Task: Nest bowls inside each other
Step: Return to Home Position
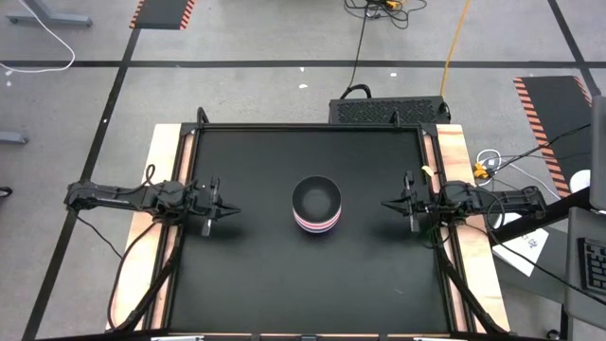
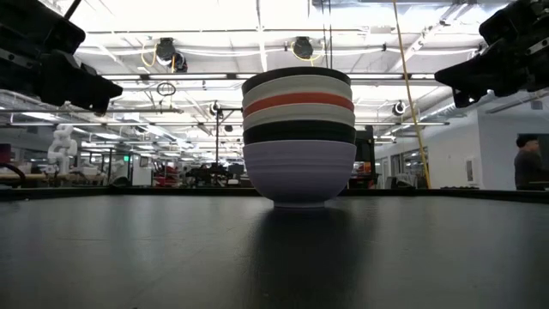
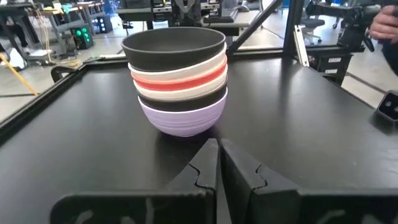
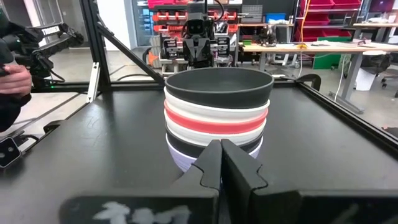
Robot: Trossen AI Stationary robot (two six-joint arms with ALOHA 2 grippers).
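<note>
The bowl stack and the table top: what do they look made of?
Bowl stack: probably plastic, with thin walls, uniform solid colours and a soft satin sheen; the lavender bowl shows faint horizontal ridges. Table top: dark matte sheet, possibly rubber or coated board; it dimly reflects the stack.

The stack of bowls [image 1: 316, 206] sits dead centre on my table [image 1: 284, 284], the one obstacle out there. At its 9 o'clock my left gripper [image 1: 234, 210] hangs well apart from it, fingers pressed together. At 3 o'clock my right gripper [image 1: 384, 203] does the same. Bare black top on both sides, and open at 12 and 6 o'clock too.
</note>
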